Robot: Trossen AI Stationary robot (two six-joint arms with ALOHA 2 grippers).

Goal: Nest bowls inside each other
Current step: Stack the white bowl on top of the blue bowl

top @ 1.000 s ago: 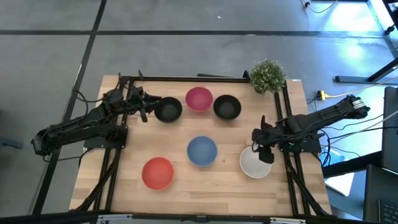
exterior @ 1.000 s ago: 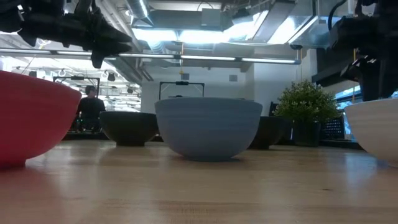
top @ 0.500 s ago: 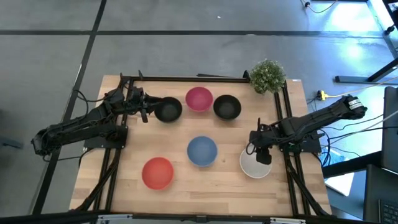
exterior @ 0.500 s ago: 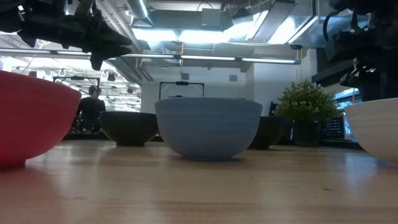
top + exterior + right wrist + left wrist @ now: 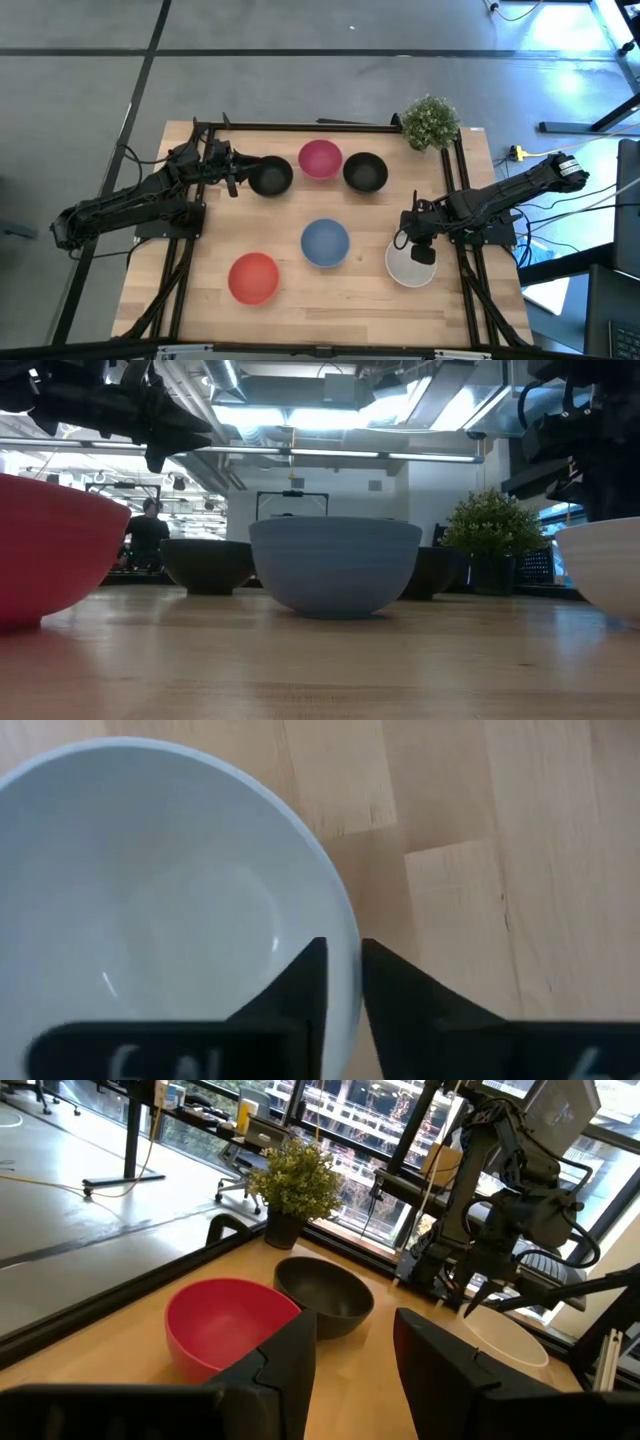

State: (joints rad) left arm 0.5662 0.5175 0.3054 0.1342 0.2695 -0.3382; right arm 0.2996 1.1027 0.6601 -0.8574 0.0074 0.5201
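We see the right gripper [image 5: 421, 247] at the white bowl [image 5: 409, 264], its two fingers [image 5: 300, 982] straddling the rim, one inside and one outside, narrowly spread and not clearly pinching yet. The blue bowl [image 5: 325, 243] sits just beside, the red bowl [image 5: 253, 277] farther on. The pink bowl [image 5: 320, 159] sits between two black bowls [image 5: 365, 172] at the back. The left gripper [image 5: 233, 173], fingers apart, waits beside the other black bowl [image 5: 271, 176]. We judge the first pickup is starting: next, pinch the rim, lift, and drop it into the blue bowl.
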